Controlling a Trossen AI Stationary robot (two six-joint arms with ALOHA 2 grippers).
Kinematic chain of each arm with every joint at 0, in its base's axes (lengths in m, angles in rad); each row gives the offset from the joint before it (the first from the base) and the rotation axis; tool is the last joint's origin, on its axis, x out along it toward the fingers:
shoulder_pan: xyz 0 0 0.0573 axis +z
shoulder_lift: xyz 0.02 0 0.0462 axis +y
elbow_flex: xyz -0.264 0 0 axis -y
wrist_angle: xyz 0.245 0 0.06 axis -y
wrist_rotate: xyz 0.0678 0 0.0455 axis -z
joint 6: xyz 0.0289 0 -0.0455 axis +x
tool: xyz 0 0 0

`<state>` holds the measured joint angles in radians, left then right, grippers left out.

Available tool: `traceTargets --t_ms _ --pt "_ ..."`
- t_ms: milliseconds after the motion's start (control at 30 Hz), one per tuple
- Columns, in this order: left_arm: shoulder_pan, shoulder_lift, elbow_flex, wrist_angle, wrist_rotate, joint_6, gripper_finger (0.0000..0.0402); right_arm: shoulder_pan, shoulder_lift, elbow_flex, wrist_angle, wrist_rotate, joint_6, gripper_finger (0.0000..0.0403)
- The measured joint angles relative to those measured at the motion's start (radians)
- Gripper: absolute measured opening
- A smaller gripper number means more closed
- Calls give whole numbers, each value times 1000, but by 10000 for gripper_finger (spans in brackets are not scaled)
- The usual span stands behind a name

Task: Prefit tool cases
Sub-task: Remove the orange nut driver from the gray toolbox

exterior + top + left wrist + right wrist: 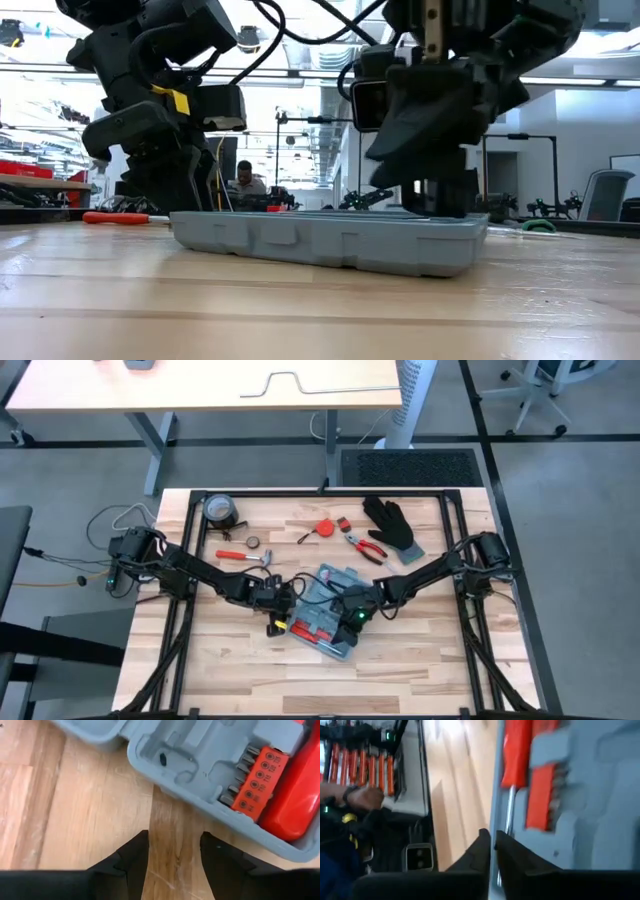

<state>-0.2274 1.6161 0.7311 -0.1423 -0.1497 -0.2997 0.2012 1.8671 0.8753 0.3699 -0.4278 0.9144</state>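
Grey-blue plastic case [328, 615] lies open mid-desk, red bit holder [255, 780] inside; left gripper [174, 852] spread beside it, right gripper [492, 850] pinching its rim.

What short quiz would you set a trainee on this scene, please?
1. True or false: the left gripper has its fingers shut on the tool case.
2. Which tool lies nearest the black glove? A) hammer B) pliers C) tape roll
3. Fill in: the bit holder in the tool case is coloured ____.

Key:
1. False: its fingers are open over the bare table beside the case's rim. The right gripper is at the case's opposite side.
2. B.
3. Orange.
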Motion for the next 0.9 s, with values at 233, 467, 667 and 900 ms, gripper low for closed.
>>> traceTargets --t_ms 233,467,667,900 --pt "-27 -82 -3 -102 -25 -81 165 29 -2 2 -43 -18 65 155" --pt "-136 -308 -2 -130 -98 -209 139 36 -36 -2 -38 42 109 202" --pt "-321 -218 -2 -6 -286 -495 118 120 -67 -1 -72 123 76 187" --pt "-381 58 84 255 -293 -603 98 179 -68 -1 -152 195 79 179"
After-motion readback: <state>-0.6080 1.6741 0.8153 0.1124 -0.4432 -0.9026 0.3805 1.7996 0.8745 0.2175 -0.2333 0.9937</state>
